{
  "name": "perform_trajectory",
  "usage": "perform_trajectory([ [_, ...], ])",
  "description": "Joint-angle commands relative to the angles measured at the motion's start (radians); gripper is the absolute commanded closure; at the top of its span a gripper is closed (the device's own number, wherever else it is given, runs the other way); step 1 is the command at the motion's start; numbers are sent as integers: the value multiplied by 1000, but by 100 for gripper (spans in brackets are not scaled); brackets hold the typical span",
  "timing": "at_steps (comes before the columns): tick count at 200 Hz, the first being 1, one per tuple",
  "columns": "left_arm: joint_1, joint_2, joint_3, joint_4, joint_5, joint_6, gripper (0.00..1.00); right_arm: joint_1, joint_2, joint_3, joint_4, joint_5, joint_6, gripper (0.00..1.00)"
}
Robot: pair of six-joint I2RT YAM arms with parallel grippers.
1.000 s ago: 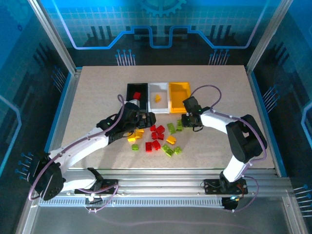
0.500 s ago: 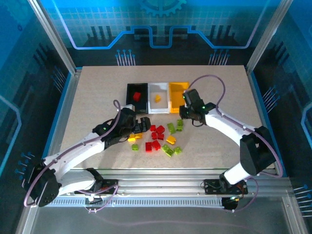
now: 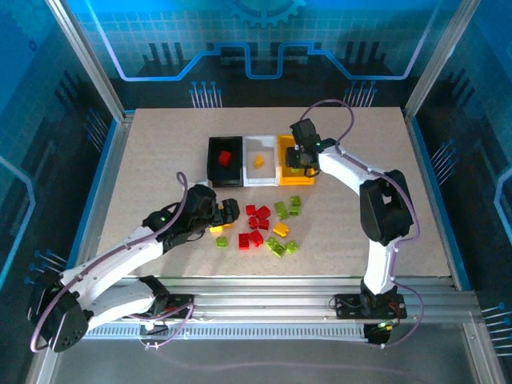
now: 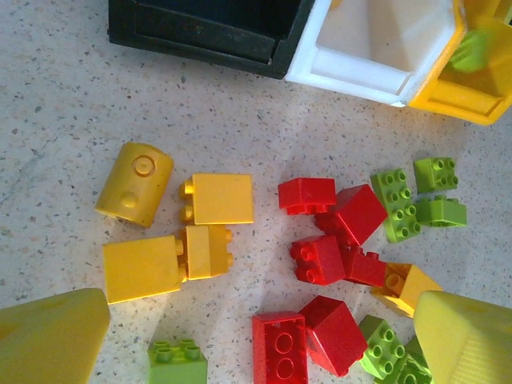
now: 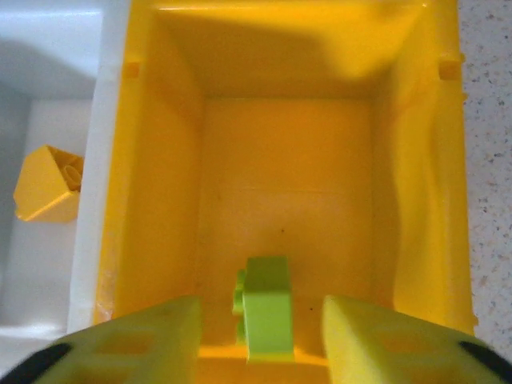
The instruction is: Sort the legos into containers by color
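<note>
Right fingers [image 5: 136, 344] stand apart flanking a studded lime brick [image 5: 268, 312] over the glossy yellow bin [image 5: 416, 176]; left fingers [image 4: 48, 336] gape wide.

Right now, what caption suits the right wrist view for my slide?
Right gripper above the yellow bin, a green brick between its parted jaws; one yellow brick lies in the white bin.

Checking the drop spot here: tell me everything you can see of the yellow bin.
The yellow bin is an open-topped rectangular box of glossy yellow-orange plastic, upright on the table, rightmost in the row, its left wall against the white bin. One lime green lego shows at its near end, between the parted fingers of the right pincer.
</note>
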Motion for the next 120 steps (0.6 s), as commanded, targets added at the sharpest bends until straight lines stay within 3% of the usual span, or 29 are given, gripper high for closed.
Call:
perform_trajectory([
  [1,6,-23,-12,-43,-22,-12,1,-6,-22,52,-34,11,-3,47],
  [35,14,-31,-9,-51,-20,-7,1,18,-126,-25,-34,32,5,38],
  [72,24,-32,-7,-55,-16,1,1,72,-270,-260,-20,35,62,29],
  [120,38,-26,-34,-27,2,-5,1,190,-293,-425,-7,53,144,23],
])
